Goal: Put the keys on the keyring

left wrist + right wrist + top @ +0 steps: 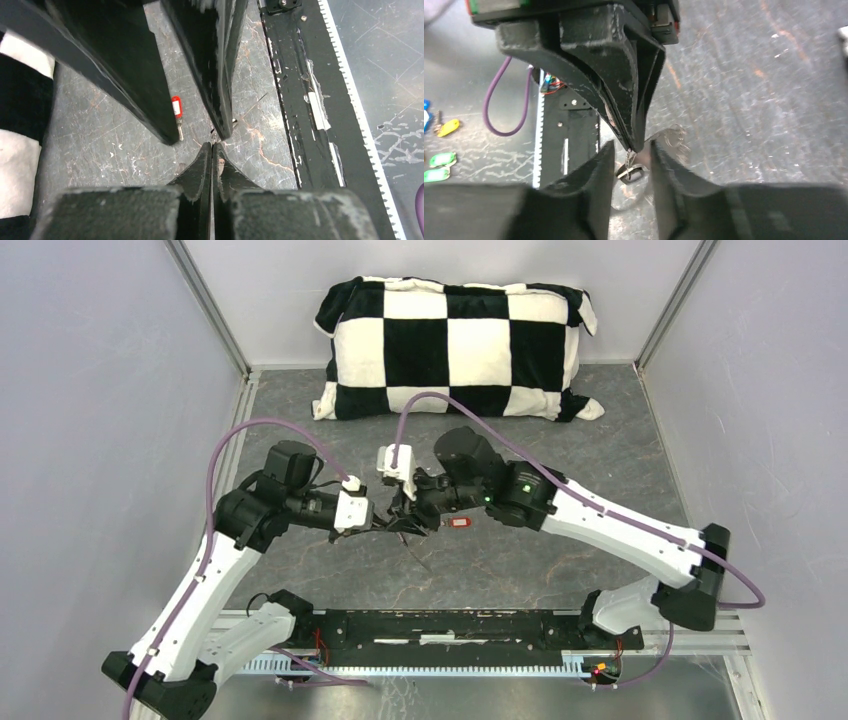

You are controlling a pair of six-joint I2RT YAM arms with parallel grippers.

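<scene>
Red key (459, 523) on table (600, 440), beside right pincer (630, 150), keyring (631, 170) in left pincer (212, 145)

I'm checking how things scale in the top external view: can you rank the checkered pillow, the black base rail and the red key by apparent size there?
1. checkered pillow: largest by far.
2. black base rail: about as long, but much thinner.
3. red key: tiny, clearly smallest.
</scene>
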